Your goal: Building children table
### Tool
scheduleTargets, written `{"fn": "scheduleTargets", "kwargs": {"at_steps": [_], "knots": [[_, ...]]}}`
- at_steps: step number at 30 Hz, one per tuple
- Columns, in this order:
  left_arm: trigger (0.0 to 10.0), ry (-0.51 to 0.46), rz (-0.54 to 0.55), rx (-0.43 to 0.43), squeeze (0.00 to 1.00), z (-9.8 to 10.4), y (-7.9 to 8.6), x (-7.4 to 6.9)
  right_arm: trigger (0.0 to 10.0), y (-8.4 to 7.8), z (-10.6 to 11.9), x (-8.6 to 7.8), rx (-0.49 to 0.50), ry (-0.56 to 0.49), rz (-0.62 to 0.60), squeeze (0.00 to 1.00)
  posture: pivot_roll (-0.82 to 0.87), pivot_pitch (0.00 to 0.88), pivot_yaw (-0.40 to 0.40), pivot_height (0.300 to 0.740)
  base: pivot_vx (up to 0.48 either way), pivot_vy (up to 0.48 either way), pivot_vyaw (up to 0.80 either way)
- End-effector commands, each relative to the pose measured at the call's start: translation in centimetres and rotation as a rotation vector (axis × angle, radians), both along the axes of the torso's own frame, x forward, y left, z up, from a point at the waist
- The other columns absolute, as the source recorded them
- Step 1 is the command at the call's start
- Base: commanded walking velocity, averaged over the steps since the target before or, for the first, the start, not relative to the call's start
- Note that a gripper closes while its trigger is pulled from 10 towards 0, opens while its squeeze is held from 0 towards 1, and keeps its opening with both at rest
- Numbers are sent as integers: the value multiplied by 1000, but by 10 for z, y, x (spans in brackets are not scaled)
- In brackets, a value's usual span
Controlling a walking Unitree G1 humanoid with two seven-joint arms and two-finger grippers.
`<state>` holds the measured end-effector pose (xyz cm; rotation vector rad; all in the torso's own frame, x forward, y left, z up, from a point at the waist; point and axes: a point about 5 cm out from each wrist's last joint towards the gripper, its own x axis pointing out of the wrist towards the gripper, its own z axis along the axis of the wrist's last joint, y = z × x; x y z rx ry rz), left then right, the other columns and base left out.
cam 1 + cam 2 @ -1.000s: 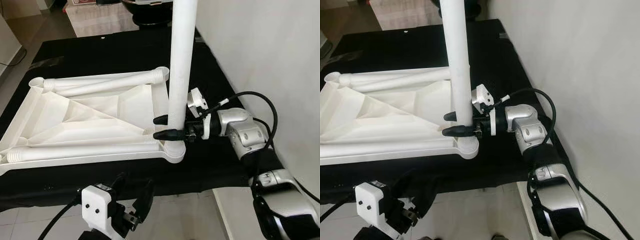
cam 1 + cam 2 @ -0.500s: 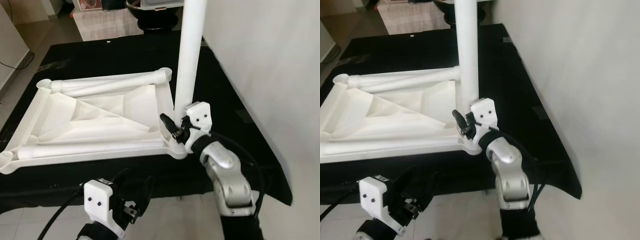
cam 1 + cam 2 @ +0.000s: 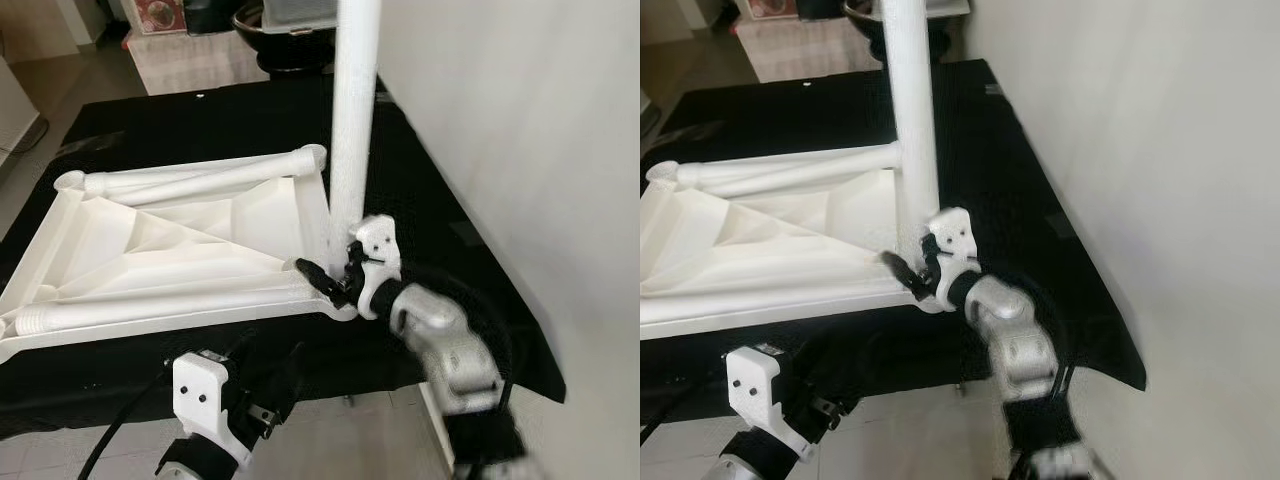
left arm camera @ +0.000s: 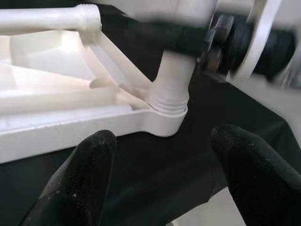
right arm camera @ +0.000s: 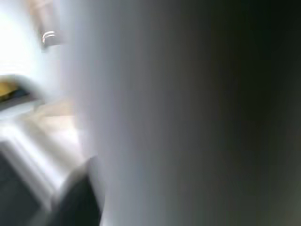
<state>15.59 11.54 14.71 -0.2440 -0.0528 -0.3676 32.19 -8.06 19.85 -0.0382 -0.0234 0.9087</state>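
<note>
A white plastic children's tabletop [image 3: 190, 250] lies upside down on a black cloth-covered surface [image 3: 430, 180], its ribbed underside facing up. Three white plastic tube legs lie flat on it, two along the far edge [image 3: 200, 175] and one along the near edge [image 3: 150, 305], all with threaded ends showing. A fourth white tube leg [image 3: 350, 130] stands upright in the corner socket [image 4: 167, 106] nearest the robot's right arm; its top is cut off by the edge of the head views, so its full length cannot be seen.

The right gripper [image 3: 335, 280] sits at the base of this upright leg, just above the socket. One black finger [image 3: 315, 272] shows in front of the leg, while the other is hidden behind the leg and the white wrist housing, so whether the fingers actually press the leg cannot be told. The right wrist view is badly blurred: a broad pale column, probably the leg, with darkness on one side.

The left gripper [image 4: 162, 183] hovers low at the near edge of the cloth, pointing at the same socket. Its two black fingers [image 4: 77, 183] are spread wide apart and hold nothing. The right arm's motion blurs its lower part in both head views.

A dark round bowl-like object [image 3: 285, 25] sits beyond the cloth, partly cut off.
</note>
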Motion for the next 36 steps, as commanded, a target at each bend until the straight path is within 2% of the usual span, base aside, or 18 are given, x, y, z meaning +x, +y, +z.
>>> {"fn": "scheduleTargets", "kwargs": {"at_steps": [1,2,3,4,5,6,8,10,11,12,19,20,21,22,30,31,35,36], "knots": [[10000,-10,-1,5,0,4,-1,-5,10000,4,4,1,-4,-36,149,1000,94,167,16,740,0,0,0],[10000,-10,-1,5,0,4,-1,-5,10000,4,4,1,-4,-36,149,1000,94,167,16,740,0,0,0],[10000,-8,-2,5,0,5,-2,-7,10000,1,6,5,-28,-49,226,1000,106,176,12,740,0,0,0],[10000,-8,-2,5,0,5,-2,-7,10000,1,6,5,-28,-49,226,1000,106,176,12,740,0,0,0],[10000,-7,-3,5,0,5,-2,-9,10000,0,9,7,-49,-55,302,1000,114,183,13,740,0,0,0],[10000,-3,-4,6,0,6,-3,-11,10000,-2,11,7,-81,-48,411,0,123,189,15,740,0,0,0],[10000,-3,-4,6,0,6,-3,-11,10000,-2,11,7,-81,-48,411,0,123,189,15,740,0,0,0],[10000,3,-7,6,0,7,-3,-16,10000,-3,17,9,-151,-39,579,0,145,207,13,740,0,0,0],[10000,3,-7,6,0,7,-3,-16,10000,-3,17,9,-151,-39,579,0,145,207,13,740,0,0,0],[10000,9,-10,6,0,8,-4,-19,10000,-1,26,18,-174,-43,633,0,153,215,10,740,0,0,0],[10000,11,-11,5,0,9,-5,-21,10000,0,31,25,-181,-45,640,0,155,217,10,740,0,0,0],[10000,14,-12,5,0,9,-6,-23,4196,0,32,27,-191,-41,656,0,162,225,7,740,0,0,0],[10000,14,-12,5,0,9,-6,-23,4196,0,32,27,-191,-41,656,0,162,225,7,740,0,0,0],[10000,17,-15,4,0,9,-6,-25,0,-1,33,29,-194,-31,673,0,162,226,6,740,0,0,0],[10000,23,-18,3,0,9,-8,-26,0,-8,27,31,-205,-8,717,0,151,221,7,740,0,0,0],[10000,22,-19,2,0,9,-8,-25,0,-12,23,31,-211,-12,682,0,140,217,8,740,0,0,0],[10000,22,-19,2,0,9,-8,-25,0,-12,23,31,-211,-12,682,0,140,217,8,740,0,0,0],[10000,21,-19,0,0,8,-9,-24,0,-17,18,32,-221,-26,617,0,120,211,2,740,0,0,0]]}}
